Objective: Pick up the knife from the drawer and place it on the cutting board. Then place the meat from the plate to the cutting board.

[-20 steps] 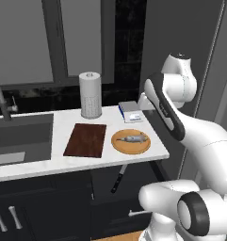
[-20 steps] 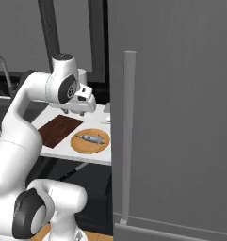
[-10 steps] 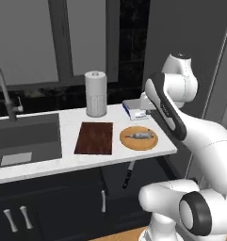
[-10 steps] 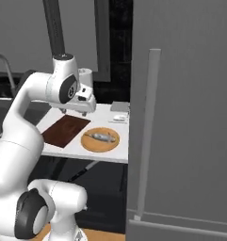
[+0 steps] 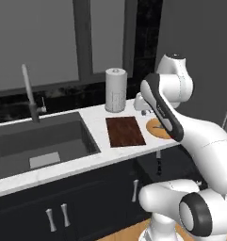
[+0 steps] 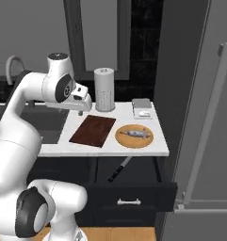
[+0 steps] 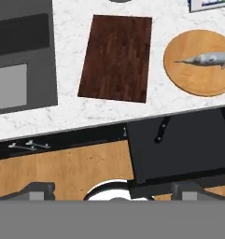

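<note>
The dark reddish cutting board (image 6: 93, 131) lies bare on the white counter, left of the round tan plate (image 6: 134, 136). The pale fish-like meat (image 6: 135, 134) rests on the plate. Below the counter edge the drawer (image 6: 129, 187) stands pulled out, and the black-handled knife (image 6: 118, 169) lies in it. My gripper (image 6: 80, 111) hangs high in front of the counter, short of the board, open with nothing between its fingers. In the hand view, my gripper (image 7: 111, 190) looks straight down on the board (image 7: 116, 57), plate (image 7: 200, 74), meat (image 7: 205, 59) and knife (image 7: 160, 130).
A paper towel roll (image 6: 104, 89) stands behind the board, and a small grey box (image 6: 142, 107) sits behind the plate. The sink (image 5: 39, 141) with its faucet (image 5: 30, 94) is to the left. A tall grey fridge (image 6: 204, 117) closes off the right.
The whole scene has slid to the right in both base views, so the base has driven left. The arm keeps its pose in front of the counter; board, plate, meat and knife lie as before.
</note>
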